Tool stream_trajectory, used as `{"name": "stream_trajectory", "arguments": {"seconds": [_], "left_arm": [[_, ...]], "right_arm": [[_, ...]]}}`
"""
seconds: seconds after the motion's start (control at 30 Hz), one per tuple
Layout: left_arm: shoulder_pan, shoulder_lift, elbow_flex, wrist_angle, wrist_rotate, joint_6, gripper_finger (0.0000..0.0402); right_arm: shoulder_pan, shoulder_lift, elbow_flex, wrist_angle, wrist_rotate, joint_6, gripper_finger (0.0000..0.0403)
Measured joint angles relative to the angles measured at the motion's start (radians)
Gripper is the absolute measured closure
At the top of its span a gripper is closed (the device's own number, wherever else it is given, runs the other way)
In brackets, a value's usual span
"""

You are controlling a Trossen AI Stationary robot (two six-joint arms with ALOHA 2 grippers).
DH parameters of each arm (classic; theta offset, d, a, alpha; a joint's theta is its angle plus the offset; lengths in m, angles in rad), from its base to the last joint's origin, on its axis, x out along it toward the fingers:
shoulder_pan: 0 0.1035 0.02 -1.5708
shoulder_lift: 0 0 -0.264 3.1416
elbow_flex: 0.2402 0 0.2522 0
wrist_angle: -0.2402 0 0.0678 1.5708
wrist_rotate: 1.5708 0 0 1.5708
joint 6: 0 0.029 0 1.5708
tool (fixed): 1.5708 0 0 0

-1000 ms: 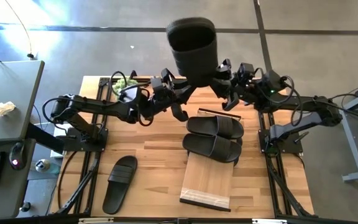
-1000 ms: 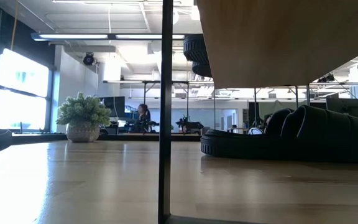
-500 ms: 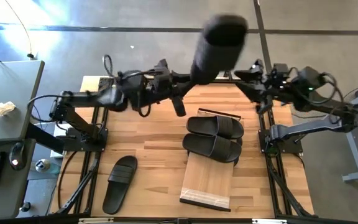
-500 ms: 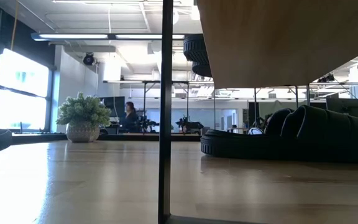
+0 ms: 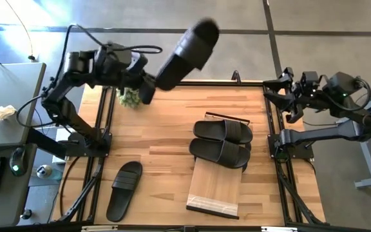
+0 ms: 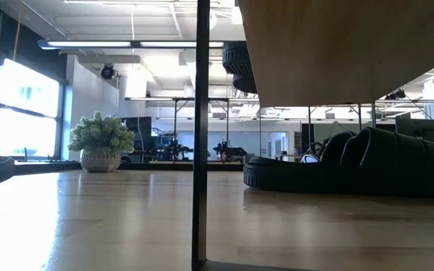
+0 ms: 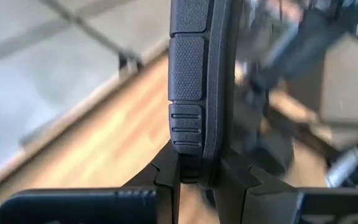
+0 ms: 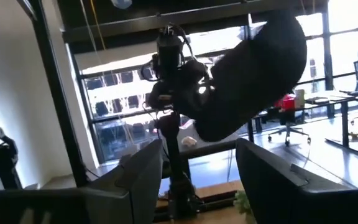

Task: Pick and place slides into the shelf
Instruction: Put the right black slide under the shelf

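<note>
My left gripper (image 5: 152, 85) is raised over the table's far left part, shut on a black slide (image 5: 187, 50) that slants up and away from it. The right wrist view shows that slide (image 8: 253, 74) in the air too. My right gripper (image 5: 277, 95) is open at the far right edge (image 8: 194, 180) and touches nothing. Two slides (image 5: 223, 132) (image 5: 221, 153) lie across the far end of the light-wood shelf (image 5: 214, 190). One slide (image 5: 124, 190) lies sole-down on the table's near left. More slides (image 6: 353, 162) rest on the table under the shelf's plank (image 6: 337, 45). My left gripper pinches the slide's sole by its thin edge at the lower end (image 7: 194, 158), one finger (image 7: 166, 171) on each face. The slide is lifted clear of the table. It stands on edge and runs straight out from the fingers, tilted upward toward the table's right.
A small potted plant (image 5: 129, 98) stands at the far left corner, just below my left gripper, and shows in the low view as well (image 6: 100, 139). The shelf's thin dark leg (image 6: 202, 135) stands at the near middle. A grey desk (image 5: 8, 103) stands left of the table.
My left arm has swung from the table's far middle toward its far left corner, carrying the slide with it. The slide has turned from pointing straight up to slanting. My right arm has drawn back from the slide toward the table's right edge.
</note>
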Motion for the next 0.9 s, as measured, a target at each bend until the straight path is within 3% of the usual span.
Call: {"name": "stream_trajectory", "arguments": {"seconds": [0.17, 0.3, 0.43, 0.67, 0.77, 0.9], "left_arm": [[0.091, 0.017, -0.011, -0.236, 0.247, -0.075, 0.0352], [0.151, 0.025, -0.072, -0.213, 0.404, -0.115, 0.0352], [0.211, 0.027, -0.126, -0.212, 0.39, -0.113, 0.0353], [0.368, 0.026, -0.238, -0.213, 0.228, -0.122, 0.0353], [0.419, 0.026, -0.326, -0.213, 0.257, -0.126, 0.0353], [0.46, 0.03, -0.473, -0.217, 0.398, -0.101, 0.0353]], "right_arm": [[0.0, -0.009, 0.0, -0.04, 0.019, -0.008, 0.0208], [0.0, -0.006, 0.0, -0.083, 0.012, -0.008, 0.0208], [0.0, -0.006, 0.0, -0.127, 0.01, -0.008, 0.0208], [0.0, -0.006, 0.0, -0.164, 0.008, -0.012, 0.0208], [0.0, -0.006, 0.0, -0.179, 0.008, -0.013, 0.0208], [0.0, -0.006, 0.0, -0.196, 0.008, -0.01, 0.0208]]}}
